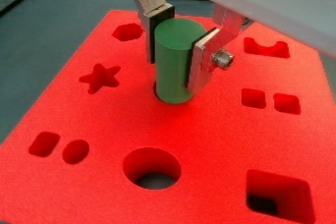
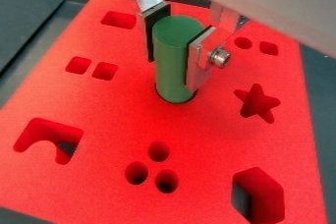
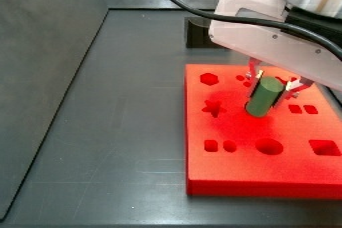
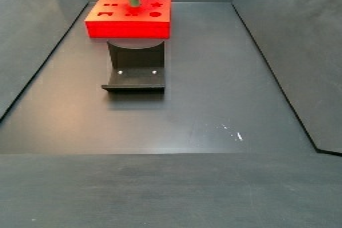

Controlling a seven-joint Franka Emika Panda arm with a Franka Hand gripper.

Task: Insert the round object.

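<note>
My gripper [image 1: 182, 49] is shut on the round object, a matte green cylinder peg [image 1: 172, 63], gripping its upper part between the silver fingers. The peg hangs over the middle of the red board [image 1: 92, 120]. Its lower end is at or just above the board's surface, and I cannot tell whether it touches. The board's large round hole [image 1: 152, 167] lies apart from the peg, near one edge. In a side view the peg [image 3: 262, 97] leans a little above the board [image 3: 254, 172], with the round hole [image 3: 270, 146] nearer the front edge. Both wrist views show the grip [image 2: 179, 49].
The red board [image 2: 105, 120] has other cut-outs: a star [image 1: 100, 76], a hexagon [image 1: 128, 31], small squares [image 1: 269, 98] and a large square [image 1: 277, 193]. In a side view the board [image 4: 131, 28] sits behind the dark fixture [image 4: 134, 72] at the far end of a dark walled floor.
</note>
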